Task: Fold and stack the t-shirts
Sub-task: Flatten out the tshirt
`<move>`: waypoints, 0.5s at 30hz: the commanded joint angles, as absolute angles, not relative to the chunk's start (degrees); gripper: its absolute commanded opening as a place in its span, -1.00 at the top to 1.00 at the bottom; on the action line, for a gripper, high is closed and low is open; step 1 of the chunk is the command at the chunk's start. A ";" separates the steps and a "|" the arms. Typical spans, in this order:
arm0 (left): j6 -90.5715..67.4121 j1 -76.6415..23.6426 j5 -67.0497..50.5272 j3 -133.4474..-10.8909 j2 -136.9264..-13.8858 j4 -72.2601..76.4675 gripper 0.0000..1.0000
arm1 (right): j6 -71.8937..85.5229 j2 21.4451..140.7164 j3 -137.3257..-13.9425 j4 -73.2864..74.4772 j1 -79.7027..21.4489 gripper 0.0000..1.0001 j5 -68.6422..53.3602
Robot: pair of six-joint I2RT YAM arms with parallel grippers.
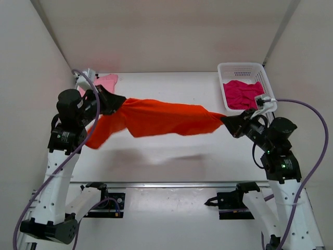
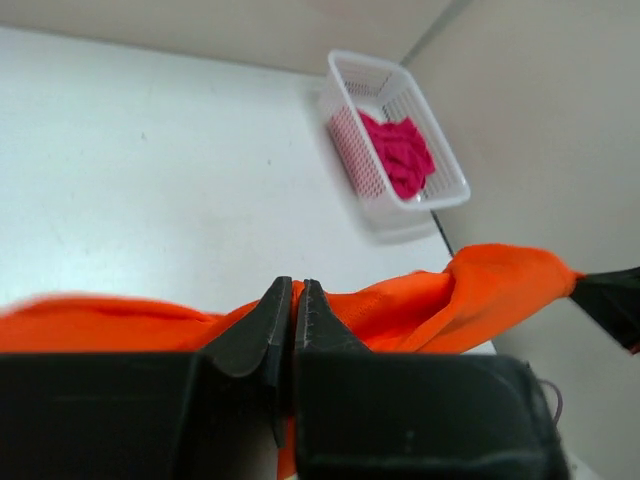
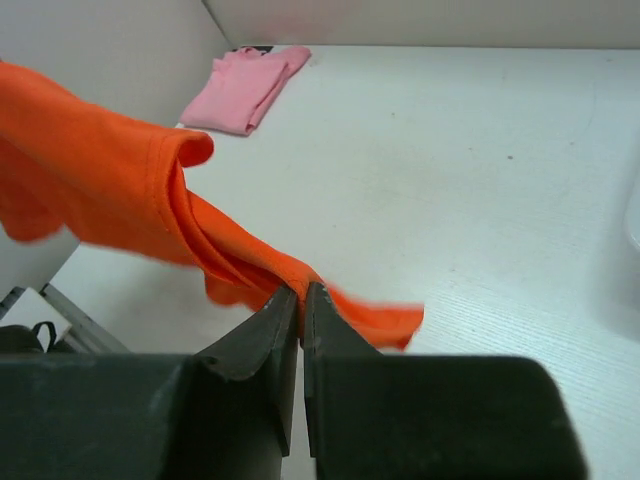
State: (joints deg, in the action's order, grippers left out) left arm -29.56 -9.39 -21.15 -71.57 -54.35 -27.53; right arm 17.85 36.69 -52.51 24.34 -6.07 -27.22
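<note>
The bright orange t-shirt [image 1: 156, 119] hangs stretched in the air between both arms, above the white table [image 1: 166, 156]. My left gripper [image 1: 120, 102] is shut on its left end, and fabric droops below it at the left. My right gripper [image 1: 227, 121] is shut on its right end. In the left wrist view the left gripper [image 2: 293, 290] pinches orange t-shirt [image 2: 420, 305] cloth. In the right wrist view the right gripper [image 3: 300, 295] pinches the orange t-shirt [image 3: 130, 190]. The light pink t-shirt [image 1: 106, 82] lies folded at the back left. The magenta t-shirt [image 1: 242, 94] sits bunched in the basket.
A white mesh basket [image 1: 244, 67] stands at the back right corner, also seen in the left wrist view as the basket [image 2: 375, 95]. White walls enclose the table at back and sides. The arms' bases and a rail [image 1: 166, 183] run along the near edge.
</note>
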 commanded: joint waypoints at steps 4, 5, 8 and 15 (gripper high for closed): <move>-24.18 -7.29 -18.72 -67.68 -51.15 -38.05 0.61 | 15.73 34.54 -53.88 30.41 1.48 1.00 -34.09; -23.39 -7.90 -17.94 -67.59 -52.11 -38.32 0.68 | 16.17 34.98 -52.48 29.37 1.23 1.00 -33.84; -22.68 -9.40 -16.01 -64.53 -56.67 -36.23 0.41 | 16.35 37.60 -49.06 27.25 -1.56 1.00 -31.38; -18.11 -10.27 -14.95 -60.13 -65.66 -34.19 -0.24 | 14.59 46.05 -42.99 27.77 -9.06 1.00 -17.76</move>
